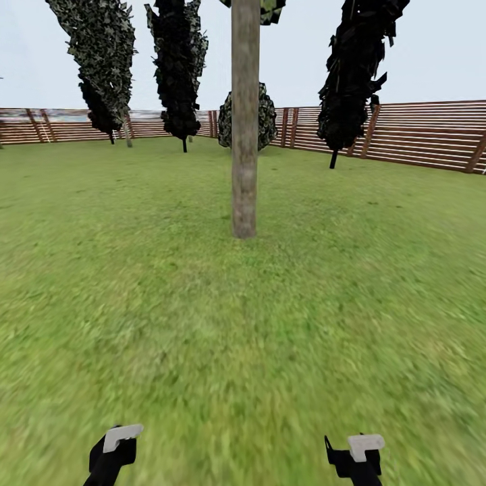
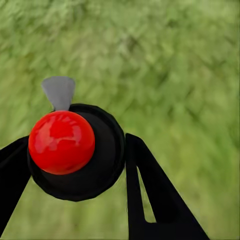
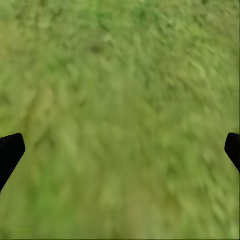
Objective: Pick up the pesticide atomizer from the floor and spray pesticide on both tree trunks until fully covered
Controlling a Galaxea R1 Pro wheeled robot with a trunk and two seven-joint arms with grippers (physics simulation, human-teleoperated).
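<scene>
Red-capped pesticide atomizer (image 2: pixel 75 152) clamped between left gripper (image 2: pixel 75 165) fingers; right gripper (image 3: pixel 120 150) spread, empty. Carry step; next: approach tree trunk (image 1: pixel 244 121) ahead, aim nozzle.

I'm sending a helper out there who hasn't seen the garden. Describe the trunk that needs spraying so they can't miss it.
Start at the brown slatted fence along the back of the lawn, then come forward to the middle of the grass. The tree trunk rises there alone, straight ahead of the robot. It is thick, pale grey-beige and mottled, unlike the thin black stems of the dark trees by the fence.
</scene>
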